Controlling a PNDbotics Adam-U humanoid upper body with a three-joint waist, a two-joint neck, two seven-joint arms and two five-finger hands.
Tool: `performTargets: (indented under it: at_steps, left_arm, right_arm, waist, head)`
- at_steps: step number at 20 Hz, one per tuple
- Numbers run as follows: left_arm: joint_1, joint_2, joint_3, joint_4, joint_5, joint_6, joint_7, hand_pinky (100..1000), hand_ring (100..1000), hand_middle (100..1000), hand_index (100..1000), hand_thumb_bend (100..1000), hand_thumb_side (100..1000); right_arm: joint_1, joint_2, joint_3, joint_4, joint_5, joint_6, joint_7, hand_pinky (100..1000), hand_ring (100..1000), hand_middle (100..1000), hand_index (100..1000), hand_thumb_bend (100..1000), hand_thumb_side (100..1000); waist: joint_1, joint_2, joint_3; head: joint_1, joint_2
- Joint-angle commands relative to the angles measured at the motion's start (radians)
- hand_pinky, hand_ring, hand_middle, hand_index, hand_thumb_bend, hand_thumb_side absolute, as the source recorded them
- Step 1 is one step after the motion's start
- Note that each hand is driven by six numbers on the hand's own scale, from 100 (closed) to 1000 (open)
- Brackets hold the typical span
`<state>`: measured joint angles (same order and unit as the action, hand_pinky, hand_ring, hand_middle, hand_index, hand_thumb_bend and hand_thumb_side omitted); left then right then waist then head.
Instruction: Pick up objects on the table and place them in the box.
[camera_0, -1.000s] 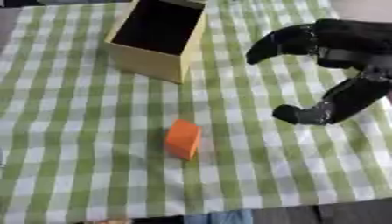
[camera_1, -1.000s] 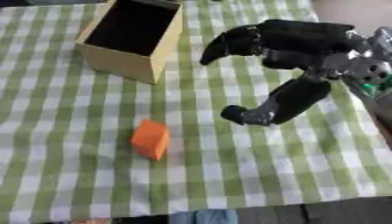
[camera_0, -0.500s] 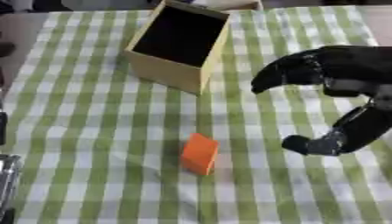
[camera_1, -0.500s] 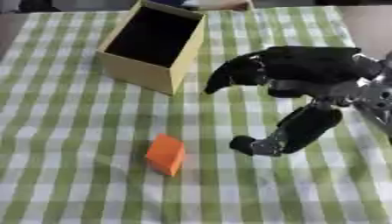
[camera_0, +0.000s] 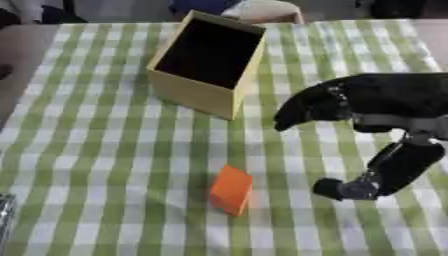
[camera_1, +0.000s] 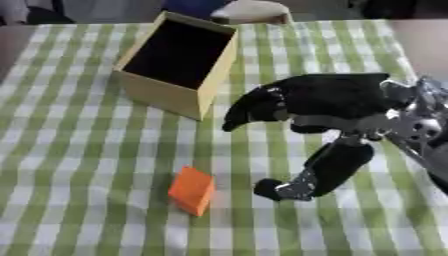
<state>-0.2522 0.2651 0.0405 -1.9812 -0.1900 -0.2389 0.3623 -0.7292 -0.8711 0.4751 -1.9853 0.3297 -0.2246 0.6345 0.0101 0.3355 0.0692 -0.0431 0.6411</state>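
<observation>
Orange block (camera_0: 232, 189) lay on the checked tablecloth (camera_0: 105, 165), just left of the right hand (camera_1: 328, 107), whose fingers and thumb spread wide, holding nothing. The open yellow box (camera_0: 208, 62) stood beyond.

The right hand (camera_0: 367, 107) runs off the left eye view's right edge; the box (camera_1: 175, 65) interior is dark throughout.
</observation>
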Motion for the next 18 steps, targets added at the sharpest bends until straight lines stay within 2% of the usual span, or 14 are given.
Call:
performTargets:
  at_steps: [1, 9, 18]
  left_arm:
    - [-0.011, 0.014, 0.001, -0.019, 0.0, -0.003, -0.003, 714, 621, 636, 735, 535, 732]
    - [-0.019, 0.013, -0.001, -0.019, 0.003, 0.0, -0.005, 715, 620, 636, 734, 534, 733]
    - [-0.026, 0.012, -0.004, -0.019, 0.006, 0.0, -0.01, 716, 619, 635, 734, 532, 734]
  right_arm:
    - [-0.028, -0.002, 0.013, -0.015, 0.016, 0.0, 0.026, 875, 918, 868, 924, 334, 636]
    - [-0.059, 0.031, 0.052, -0.015, 0.038, 0.025, 0.077, 874, 919, 869, 923, 339, 633]
    - [-0.08, 0.064, 0.069, -0.014, 0.062, 0.062, 0.113, 874, 919, 871, 921, 339, 621]
  waist:
    - [-0.001, -0.016, 0.004]
    - [-0.009, -0.009, 0.017]
    - [-0.012, -0.001, 0.029]
  head:
    - [-0.019, -0.004]
    - [-0.047, 0.015]
    - [-0.061, 0.014]
